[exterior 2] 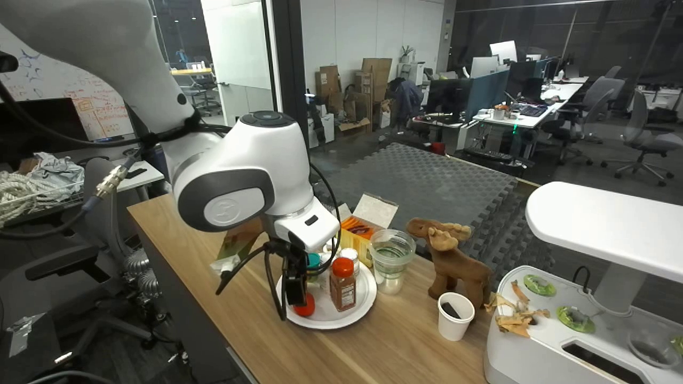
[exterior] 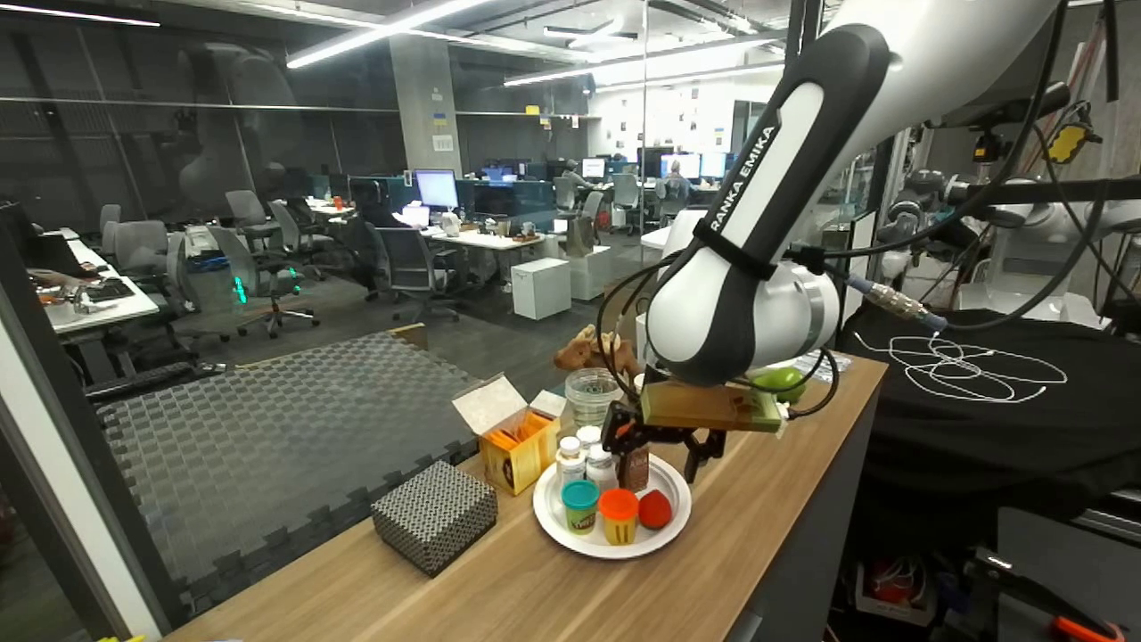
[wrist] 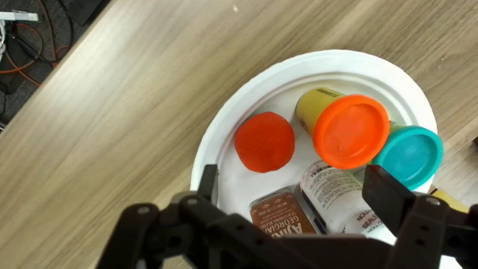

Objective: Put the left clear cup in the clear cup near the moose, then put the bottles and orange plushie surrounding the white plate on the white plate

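Bottles (exterior 2: 342, 292) stand with the orange plushie (wrist: 264, 142) on the white plate (wrist: 239, 183). Spread wide above it, the fingers (wrist: 207, 181) hold nothing.

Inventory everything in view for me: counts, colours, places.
counter: 1, brown, foreground
plate: 1, white, on counter
white bottles: 3, white, on plate
spice bottle: 1, brown, red-capped, on plate
tubs: 2, teal-topped and orange-topped, on plate
plushie: 1, red-orange, on plate
clear cups: apparently 2 nested, colourless, near moose
moose: 1, brown, on counter
small cup: 1, white, beside moose
planter: 1, white, beside moose
open box: 1, yellow, beside plate
patterned box: 1, black-white, beside open box
green item: 1, green, on counter
office furniture: many pieces, mixed, background
arm: 1, white and black, above counter
gripper: 1, black, open above plate
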